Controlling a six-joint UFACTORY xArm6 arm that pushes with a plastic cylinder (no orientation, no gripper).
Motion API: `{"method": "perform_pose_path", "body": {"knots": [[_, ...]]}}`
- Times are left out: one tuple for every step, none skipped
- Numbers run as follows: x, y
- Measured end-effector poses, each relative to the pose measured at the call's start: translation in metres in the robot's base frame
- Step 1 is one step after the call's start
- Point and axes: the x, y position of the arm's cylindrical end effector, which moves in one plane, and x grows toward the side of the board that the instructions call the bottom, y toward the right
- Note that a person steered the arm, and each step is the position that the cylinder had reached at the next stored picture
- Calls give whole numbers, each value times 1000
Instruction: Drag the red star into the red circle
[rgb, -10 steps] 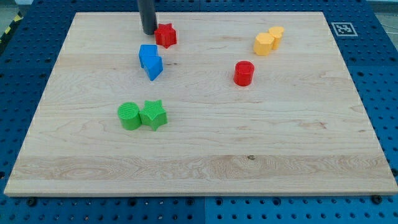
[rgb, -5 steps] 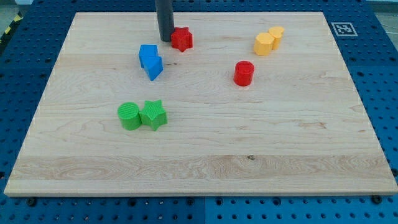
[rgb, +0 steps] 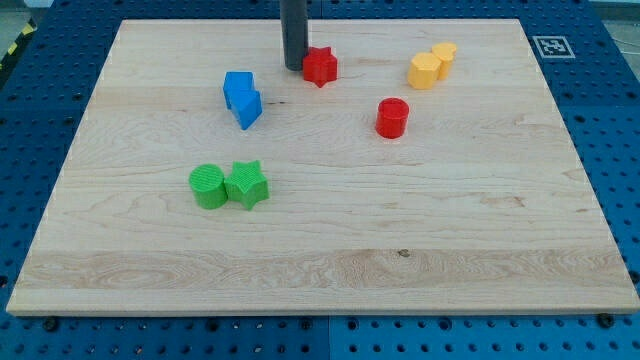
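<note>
My tip (rgb: 294, 68) sits on the worktop (rgb: 320, 250) pressed against the red star (rgb: 320, 67) from its 9 o'clock side, so the rod and star read as touching. There is no hand on this arm, only the rod, so nothing is grasped or clenched; contact is a plain sideways push. The star lies near the worktop's top edge, a little left of centre. The red circle (rgb: 392, 117) stands at about 4 o'clock from the star, near but clearly apart, with bare wood between them. I judge the task partly done: the star is under my control and within a short run of its goal, but the two reds do not yet meet. What is left is to close that gap, and since the circle lies lower as well as to the right, I would likely need to bring my tip round toward the star's 10 or 11 o'clock to drive it down and across. The yellow pair (rgb: 431, 66) at 3 o'clock from the star, the blue pair (rgb: 242, 98) and the green pair (rgb: 230, 185) lie off that line.
</note>
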Motion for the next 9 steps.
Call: {"method": "perform_pose_path", "body": {"knots": [[7,1],[8,1],[-26,6],[-26,14],[-21,17],[-6,28],[-3,38],[-3,63],[5,66]]}}
